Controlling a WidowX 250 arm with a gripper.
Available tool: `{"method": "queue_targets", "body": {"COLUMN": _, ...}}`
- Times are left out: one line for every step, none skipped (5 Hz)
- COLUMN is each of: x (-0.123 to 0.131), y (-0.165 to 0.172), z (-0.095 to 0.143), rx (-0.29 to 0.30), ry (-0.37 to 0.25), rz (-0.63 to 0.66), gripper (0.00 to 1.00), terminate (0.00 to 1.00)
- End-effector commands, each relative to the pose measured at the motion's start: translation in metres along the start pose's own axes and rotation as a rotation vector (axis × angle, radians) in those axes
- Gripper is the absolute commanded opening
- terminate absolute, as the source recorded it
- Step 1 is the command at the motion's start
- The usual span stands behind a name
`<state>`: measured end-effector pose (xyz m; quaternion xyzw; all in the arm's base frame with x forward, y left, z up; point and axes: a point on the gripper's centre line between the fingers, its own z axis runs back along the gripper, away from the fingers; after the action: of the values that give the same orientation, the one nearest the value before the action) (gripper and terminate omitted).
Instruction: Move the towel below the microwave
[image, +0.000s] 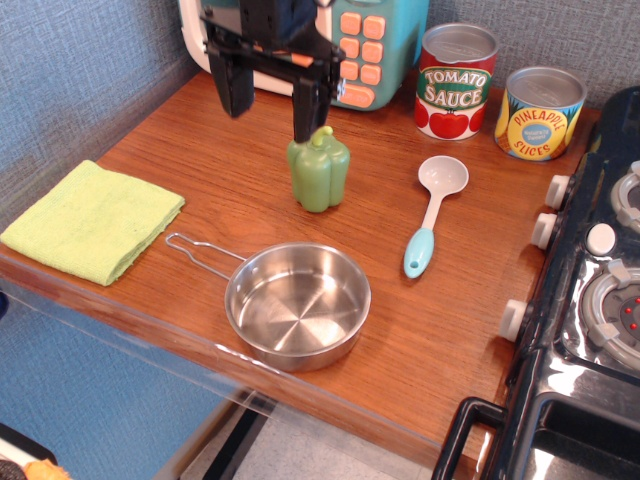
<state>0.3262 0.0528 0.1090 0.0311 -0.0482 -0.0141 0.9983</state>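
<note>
Towel (92, 221), folded flat and light yellow-green, is seen lying untouched at the near left edge of the wooden counter (440, 330), well apart from the microwave (385, 45) at the back, whose teal front is partly hidden by the gripper (270, 95). The jaws are held spread and empty above the counter just before the microwave, so that the towel is placed to their left and nearer the camera. A steel pan (298, 303) and a green bell pepper (319, 168) are shown to the right of the towel.
</note>
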Motion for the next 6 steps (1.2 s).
{"method": "queue_targets", "body": {"x": -0.013, "y": 0.045, "z": 0.004, "rx": -0.072, "ry": -0.063, "rz": 0.021, "gripper": 1.00, "terminate": 0.00}}
{"method": "queue_targets", "body": {"x": -0.030, "y": 0.077, "z": 0.001, "rx": 0.001, "ry": -0.037, "rz": -0.024, "gripper": 1.00, "terminate": 0.00}}
{"method": "queue_targets", "body": {"x": -0.049, "y": 0.101, "z": -0.016, "rx": 0.063, "ry": 0.001, "rz": -0.022, "gripper": 1.00, "terminate": 0.00}}
{"method": "queue_targets", "body": {"x": -0.068, "y": 0.118, "z": -0.034, "rx": 0.094, "ry": 0.026, "rz": 0.006, "gripper": 1.00, "terminate": 0.00}}
{"method": "queue_targets", "body": {"x": -0.079, "y": 0.135, "z": -0.045, "rx": 0.110, "ry": 0.033, "rz": 0.042, "gripper": 1.00, "terminate": 0.00}}
{"method": "queue_targets", "body": {"x": -0.090, "y": 0.144, "z": -0.054, "rx": 0.110, "ry": 0.032, "rz": 0.073, "gripper": 1.00, "terminate": 0.00}}
